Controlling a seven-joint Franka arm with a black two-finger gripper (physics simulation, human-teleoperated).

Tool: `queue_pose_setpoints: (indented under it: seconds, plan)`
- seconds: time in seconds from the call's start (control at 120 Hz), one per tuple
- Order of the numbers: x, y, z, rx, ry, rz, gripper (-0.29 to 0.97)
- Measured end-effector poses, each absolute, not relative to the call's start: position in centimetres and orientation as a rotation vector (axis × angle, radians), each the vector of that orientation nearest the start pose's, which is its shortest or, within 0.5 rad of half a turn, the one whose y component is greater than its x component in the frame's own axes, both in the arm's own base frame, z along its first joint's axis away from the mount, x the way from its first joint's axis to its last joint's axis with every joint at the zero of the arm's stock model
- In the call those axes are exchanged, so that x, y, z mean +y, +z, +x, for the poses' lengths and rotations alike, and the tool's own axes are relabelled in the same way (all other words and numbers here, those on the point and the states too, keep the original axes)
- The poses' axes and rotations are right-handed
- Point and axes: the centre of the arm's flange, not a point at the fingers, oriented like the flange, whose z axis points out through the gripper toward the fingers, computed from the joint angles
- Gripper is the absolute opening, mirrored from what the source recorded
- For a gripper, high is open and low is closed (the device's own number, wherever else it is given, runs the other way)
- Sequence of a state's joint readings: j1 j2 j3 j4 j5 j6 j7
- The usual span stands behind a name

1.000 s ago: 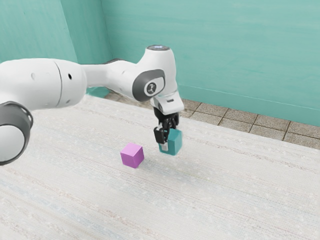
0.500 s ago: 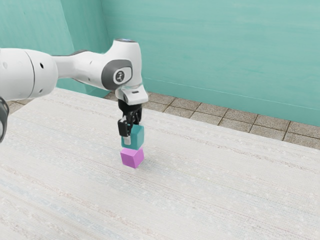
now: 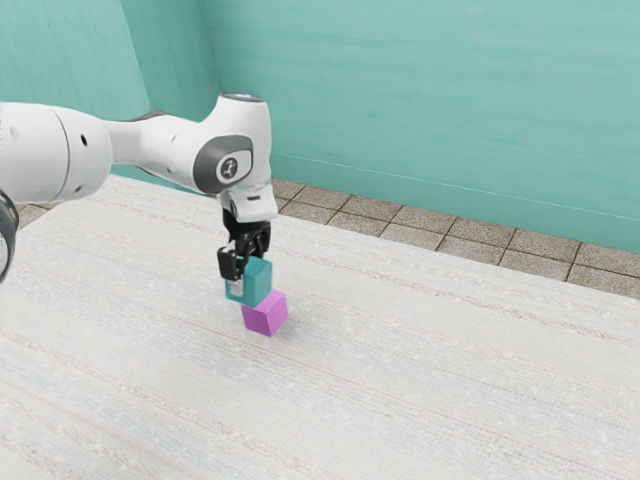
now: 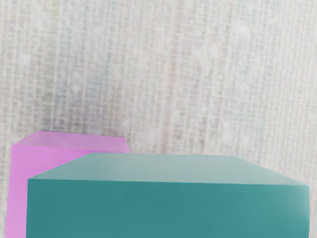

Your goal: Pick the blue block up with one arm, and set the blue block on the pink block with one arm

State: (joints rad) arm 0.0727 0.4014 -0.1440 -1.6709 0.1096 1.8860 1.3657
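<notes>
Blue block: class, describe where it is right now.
In the exterior view, the gripper holds the blue block just over the pink block, shifted slightly toward the view's left.

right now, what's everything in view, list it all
blue block: one, teal-blue, held between the fingers, over the pink block but offset toward the exterior view's left; cannot tell whether the two touch
pink block: one, pink, on the table, partly under the blue block
table: one, pale whitish weave, carrying the pink block
floor tiles: one strip, grey-brown, between the table's far edge and the wall
wall: teal-green, behind the table
arm: one, white with grey joints, coming in from the exterior view's left
fingers: two, black, shut on the blue block
</notes>
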Motion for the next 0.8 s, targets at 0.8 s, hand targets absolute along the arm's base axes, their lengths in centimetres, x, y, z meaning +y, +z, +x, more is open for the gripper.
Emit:
queue_pose_setpoints:
  seconds: [0.8]
  plan:
    - [-1.7, 33.5, 66.9, 2.217, 0.170, -2.300, 0.35]
